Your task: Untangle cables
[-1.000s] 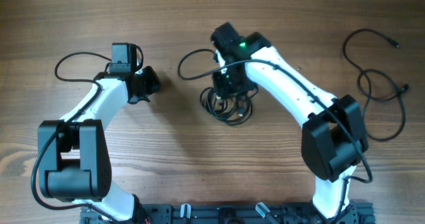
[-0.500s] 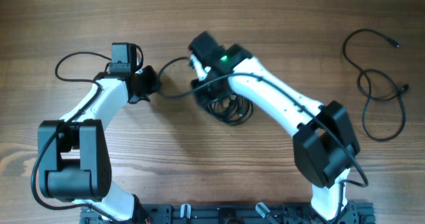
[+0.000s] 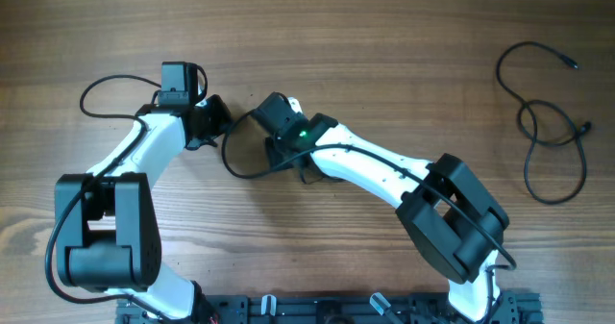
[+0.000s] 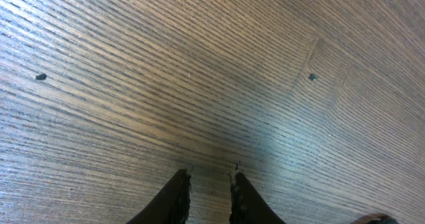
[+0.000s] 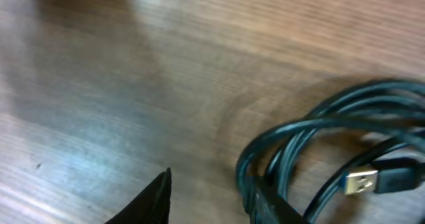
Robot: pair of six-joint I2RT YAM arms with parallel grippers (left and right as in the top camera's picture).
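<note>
A loose loop of the right arm's own wire curves out in the air between my two grippers, and the cable bundle lies mostly hidden under the right arm. In the right wrist view the coiled cables (image 5: pixel 312 147) and a silver USB plug (image 5: pixel 362 182) lie against the outer side of the right finger. My right gripper (image 5: pixel 212 197) (image 3: pixel 277 153) is open, with only bare wood between its fingers. Just left of the loop, my left gripper (image 4: pixel 210 187) (image 3: pixel 219 122) points down at the table, its jaws a narrow gap apart around nothing.
Another black cable (image 3: pixel 553 137) lies spread out by itself at the far right of the wooden table (image 3: pixel 384 36). The right arm (image 3: pixel 384 175) stretches across the middle. A thicker wire (image 3: pixel 96 93) loops off the left arm.
The right arm has swept left toward the left gripper, carrying its own wire loop with it and covering the bundle. Its jaws have widened. The left arm has not moved.
</note>
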